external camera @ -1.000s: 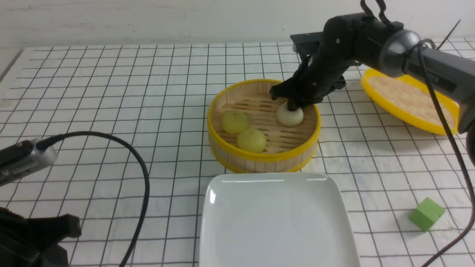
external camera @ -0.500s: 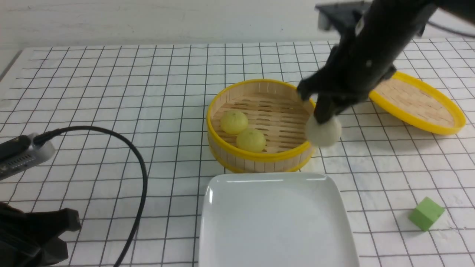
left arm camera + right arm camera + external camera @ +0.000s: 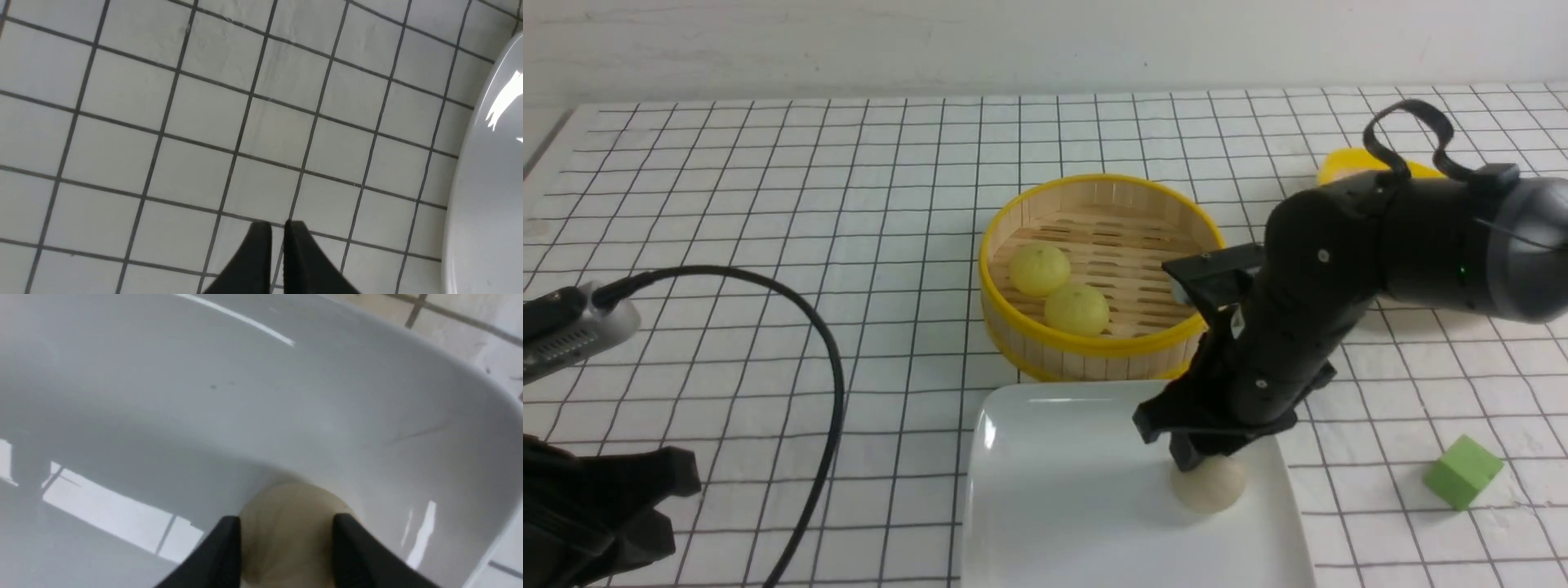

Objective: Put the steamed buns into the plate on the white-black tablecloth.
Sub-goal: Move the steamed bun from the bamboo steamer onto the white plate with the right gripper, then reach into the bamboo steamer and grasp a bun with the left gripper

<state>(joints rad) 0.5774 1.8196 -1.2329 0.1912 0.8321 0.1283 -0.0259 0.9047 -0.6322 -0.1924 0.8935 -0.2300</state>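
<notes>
Front, beige bun (image 3: 1210,487): sat on the plate (image 3: 1054,490) near its right rim, with the right claw (image 3: 1194,464) just above it.
Front, yellow buns (image 3: 1039,268): both were in the steamer (image 3: 1094,347).
Left wrist, left claw (image 3: 278,228): nearly closed and empty, over the white-black tablecloth (image 3: 204,122).
Right wrist, right claw (image 3: 287,518): fingers were spread either side of the beige bun (image 3: 288,543), looked let go.
Tip: tbh I'd have lifted straight up so no finger rolled it off.

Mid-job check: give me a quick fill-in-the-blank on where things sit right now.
The beige bun lies on the white ___.
___ yellow buns sit in the steamer.
The green cube lies on the robot's ___ side.
Missing words: plate; two; right.
</notes>
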